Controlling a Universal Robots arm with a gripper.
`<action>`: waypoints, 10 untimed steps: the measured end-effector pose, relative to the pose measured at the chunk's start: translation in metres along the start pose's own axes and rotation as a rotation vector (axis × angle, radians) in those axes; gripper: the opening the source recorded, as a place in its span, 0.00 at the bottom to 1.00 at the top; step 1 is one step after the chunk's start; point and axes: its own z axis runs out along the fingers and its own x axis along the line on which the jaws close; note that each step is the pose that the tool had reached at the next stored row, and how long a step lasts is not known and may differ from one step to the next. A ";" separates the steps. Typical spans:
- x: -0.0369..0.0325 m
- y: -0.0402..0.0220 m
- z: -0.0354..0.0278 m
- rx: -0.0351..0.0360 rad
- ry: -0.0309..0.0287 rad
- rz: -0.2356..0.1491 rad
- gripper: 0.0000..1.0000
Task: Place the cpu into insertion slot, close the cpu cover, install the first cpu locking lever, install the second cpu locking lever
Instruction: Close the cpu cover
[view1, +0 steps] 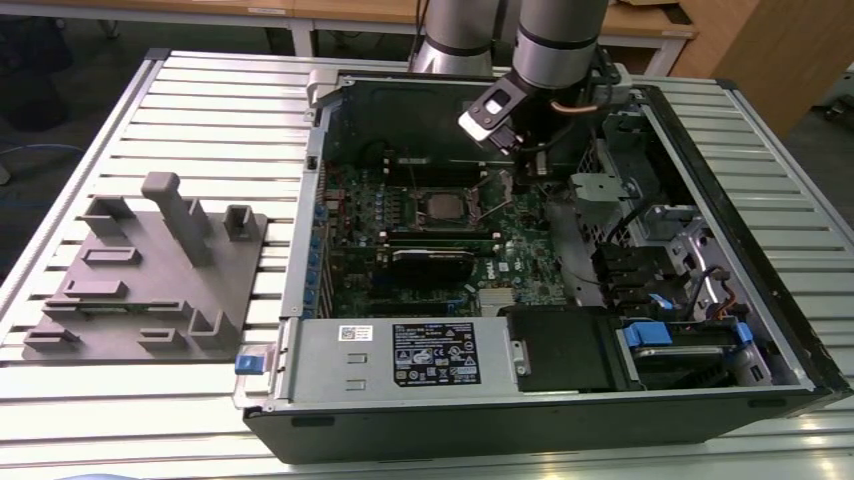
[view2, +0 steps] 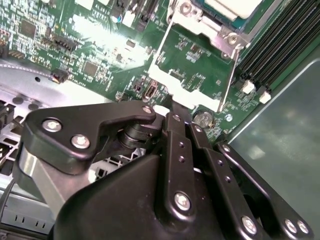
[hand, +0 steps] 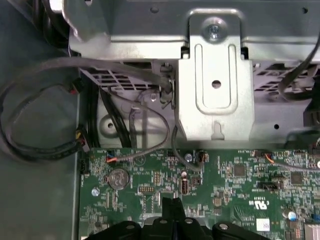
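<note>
A slatted metal surface (view1: 200, 90) carries an open case (view1: 534, 435), and the arm reaches down into it. The pincer (view2: 172, 116) is clenched, its tips pressed together with nothing between them, and it hangs low over the green board (hand: 225, 185). Just ahead of the tips in the second wrist view is the cover (view2: 186, 95), a thin silver frame that looks raised rather than laid flat, with the board showing through its window. Whether the tips touch its near edge I cannot tell. Beyond the cover lies the slot (view2: 200, 22), and the cpu (view2: 235, 7) sits in it, pale face up. The step in hand seems to be closing the cover. To do it well, the closed tips should probably bear on the middle of the cover's free edge. A slow, even push toward the slot would let the frame swing on its hinge without twisting, and the tips should never ride over onto the cpu's face.
</note>
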 end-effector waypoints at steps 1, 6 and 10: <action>-0.0001 -0.0032 -0.0002 -0.0043 0.0001 0.000 0.11; -0.0002 -0.0188 -0.0015 -0.0227 0.0003 0.000 0.11; -0.0004 -0.0326 -0.0025 -0.0366 0.0008 0.000 0.11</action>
